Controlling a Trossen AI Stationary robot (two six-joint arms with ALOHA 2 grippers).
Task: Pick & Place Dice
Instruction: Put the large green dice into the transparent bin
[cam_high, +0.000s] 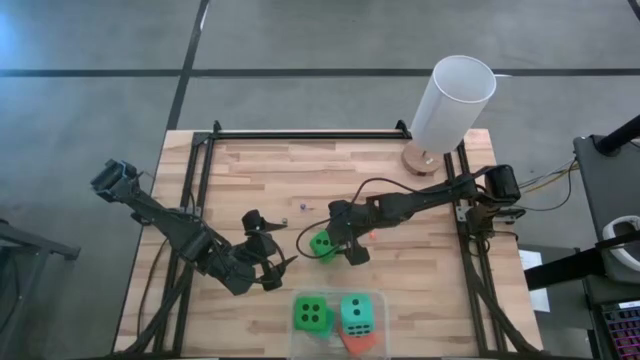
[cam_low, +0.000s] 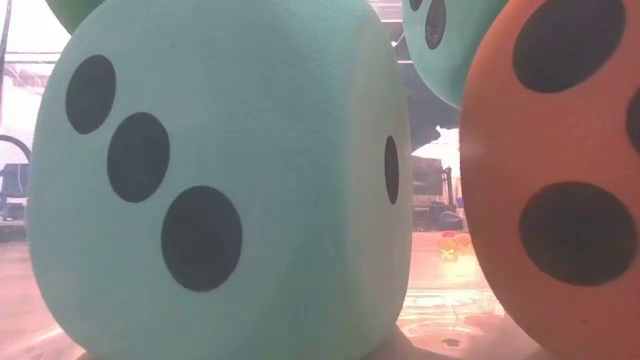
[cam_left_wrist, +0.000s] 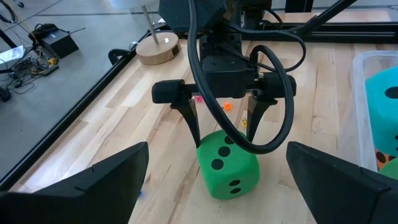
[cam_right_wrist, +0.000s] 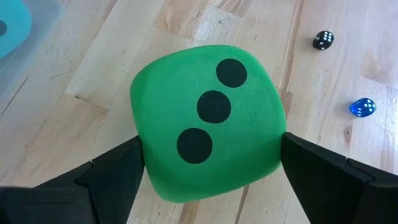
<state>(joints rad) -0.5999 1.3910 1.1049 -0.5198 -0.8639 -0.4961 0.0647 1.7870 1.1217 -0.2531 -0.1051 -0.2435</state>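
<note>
straddling green die (cam_right_wrist: 208, 121) | right claw (cam_right_wrist: 208, 180) spread | on table (cam_high: 400, 290)

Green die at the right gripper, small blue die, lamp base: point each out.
green die (cam_right_wrist: 208, 121): right wrist view, three-pip top face, middle pip.
small blue die (cam_right_wrist: 362, 107): right wrist view, its visible face.
lamp base (cam_left_wrist: 158, 48): left wrist view, top of the round wooden disc.

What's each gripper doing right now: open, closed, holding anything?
Left gripper: open, empty, waiting beside the green die.
Right gripper: fingers either side of the green die on the table; grip or lift cannot be told.
</note>
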